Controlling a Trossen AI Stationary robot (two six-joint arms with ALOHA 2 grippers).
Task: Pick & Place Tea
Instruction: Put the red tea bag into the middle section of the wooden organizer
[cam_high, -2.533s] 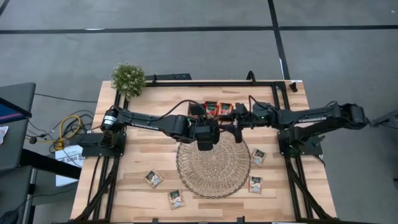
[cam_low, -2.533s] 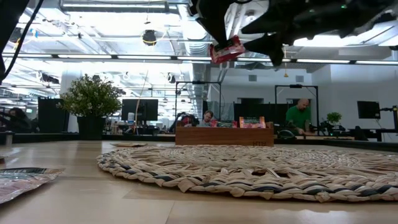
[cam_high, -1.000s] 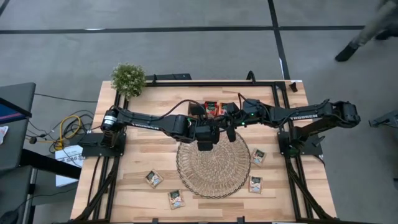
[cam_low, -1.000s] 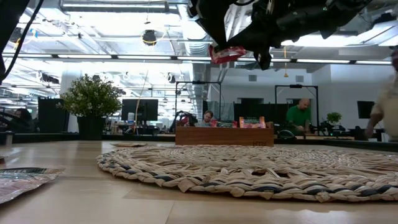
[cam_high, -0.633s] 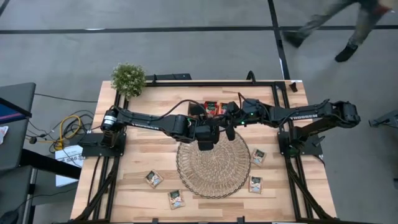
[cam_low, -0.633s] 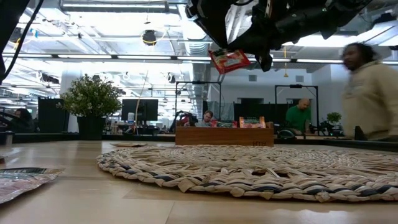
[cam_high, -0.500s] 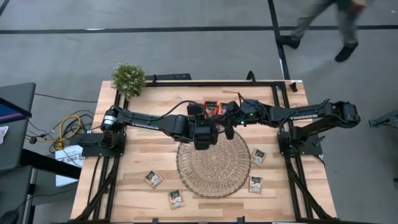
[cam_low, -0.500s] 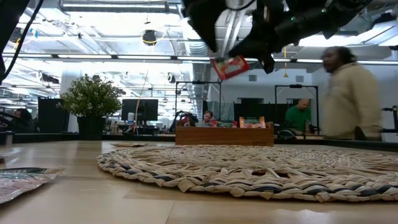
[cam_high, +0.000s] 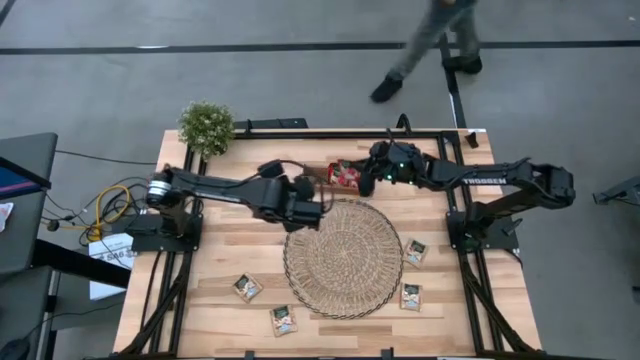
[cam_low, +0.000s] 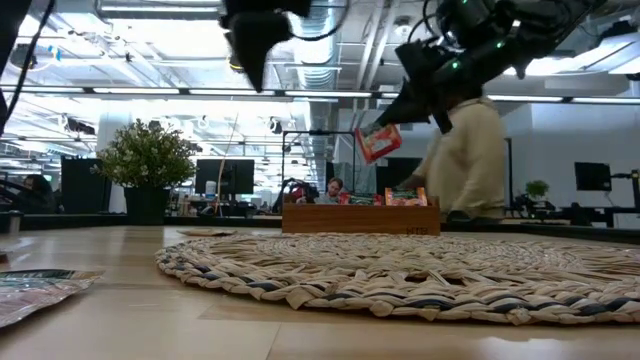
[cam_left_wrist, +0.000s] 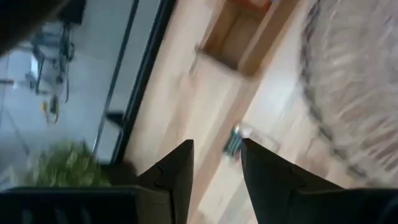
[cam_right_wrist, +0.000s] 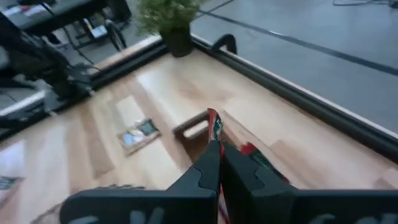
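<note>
Counter (cam_high: 220, 270) carries the round woven mat (cam_high: 343, 258) at centre. Small wooden tray (cam_high: 345, 176) sits at 12 o'clock from the mat. Right tool (cam_high: 362, 183) hangs over the tray, clamped tight on a red-orange tea sachet (cam_low: 378, 142) clear of the counter. Left tool (cam_high: 312, 216) sits at the mat's 10 o'clock edge, fingers (cam_left_wrist: 176, 175) parted, empty. Four whitish sachets (cam_high: 247, 288) lie on the counter from 4 to 8 o'clock.
</note>
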